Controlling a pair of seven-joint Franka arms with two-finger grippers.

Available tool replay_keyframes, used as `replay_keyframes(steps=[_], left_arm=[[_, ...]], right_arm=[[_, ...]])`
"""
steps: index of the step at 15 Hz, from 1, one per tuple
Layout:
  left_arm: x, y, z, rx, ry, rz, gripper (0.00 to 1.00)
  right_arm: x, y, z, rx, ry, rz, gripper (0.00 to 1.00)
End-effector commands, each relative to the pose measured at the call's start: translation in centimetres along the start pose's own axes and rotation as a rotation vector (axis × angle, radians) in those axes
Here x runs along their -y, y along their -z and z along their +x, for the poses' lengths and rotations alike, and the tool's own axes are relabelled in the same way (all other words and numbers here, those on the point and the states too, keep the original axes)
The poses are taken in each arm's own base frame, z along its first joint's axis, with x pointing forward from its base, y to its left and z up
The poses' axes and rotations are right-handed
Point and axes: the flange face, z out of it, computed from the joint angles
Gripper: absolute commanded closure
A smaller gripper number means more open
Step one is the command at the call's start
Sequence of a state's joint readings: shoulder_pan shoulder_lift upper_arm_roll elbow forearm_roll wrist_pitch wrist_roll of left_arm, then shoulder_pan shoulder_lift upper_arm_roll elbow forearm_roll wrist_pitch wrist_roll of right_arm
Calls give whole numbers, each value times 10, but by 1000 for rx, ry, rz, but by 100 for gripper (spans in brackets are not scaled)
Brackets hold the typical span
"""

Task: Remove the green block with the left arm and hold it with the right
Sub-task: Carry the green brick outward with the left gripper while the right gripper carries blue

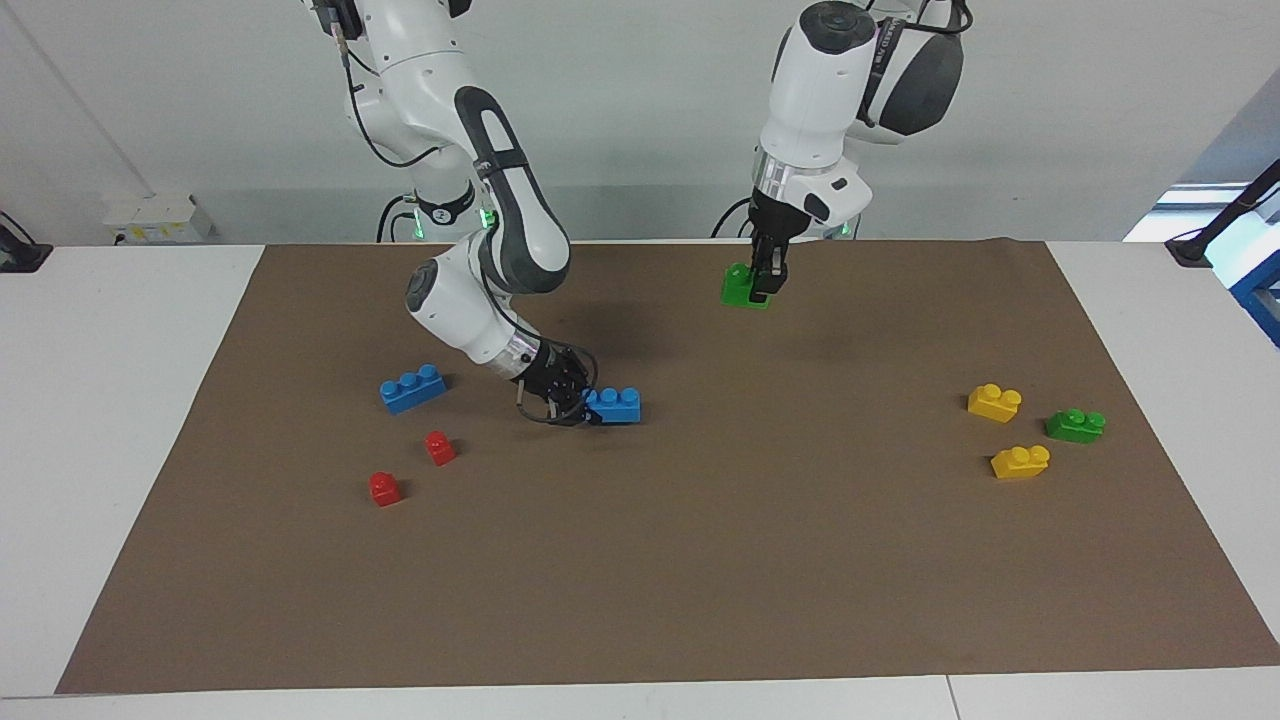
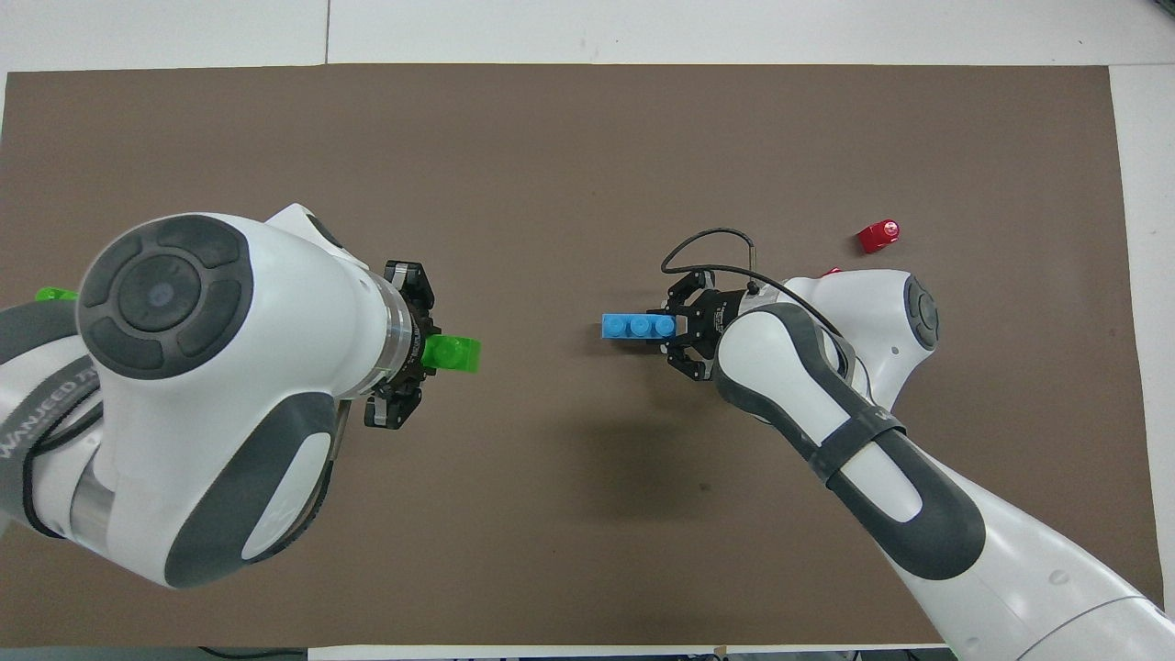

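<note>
On the brown mat several loose bricks lie about. In the facing view a three-stud blue brick sits left of centre, with two small red bricks just below it toward the lower left. At the right side of that view two yellow bricks flank a darker green brick. In the overhead view two red bricks show at the upper right, one mostly hidden by the right arm; the left arm's large body covers most of the yellow and darker green cluster at the left edge, leaving only a green sliver. Nothing lies between the two grippers; the mat there is bare.

The left gripper hangs in the air over the upper middle of the mat in the facing view, its fingers pinched on the green block, which is lifted clear of the mat. In the overhead view the same block juts out from the gripper at centre left.

The right gripper is low, over the mat near the centre of the facing view, clamped on one end of a second three-stud blue brick that is held just above the mat. From above, that brick extends out of the gripper toward the centre of the frame, well apart from the green block.
</note>
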State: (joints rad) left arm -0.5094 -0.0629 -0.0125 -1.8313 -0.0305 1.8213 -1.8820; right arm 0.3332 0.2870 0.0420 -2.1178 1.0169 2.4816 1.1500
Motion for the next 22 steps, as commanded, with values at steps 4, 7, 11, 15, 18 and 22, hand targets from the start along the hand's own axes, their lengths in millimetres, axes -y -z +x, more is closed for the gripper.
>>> replay_keyframes(steps=[4,7,11,15,18,22], left_arm=[[5,-18,66,7,-113,49,100],[2,-25,115,8,-181,49,100],[9,-44,170,2,-224,-2,100],[14,-66,217,-6,-291,-14,100],[18,-92,241,-13,-344,-21,100],[10,-128,257,-22,-361,-38,100]], right_arm=[[16,60,46,-7,68,-56,100],[24,92,73,-33,97,-98,100],[27,119,103,-35,138,-109,100],[28,132,121,-65,172,-108,100],[27,137,132,-66,181,-99,100],[22,135,138,-73,203,-98,100]])
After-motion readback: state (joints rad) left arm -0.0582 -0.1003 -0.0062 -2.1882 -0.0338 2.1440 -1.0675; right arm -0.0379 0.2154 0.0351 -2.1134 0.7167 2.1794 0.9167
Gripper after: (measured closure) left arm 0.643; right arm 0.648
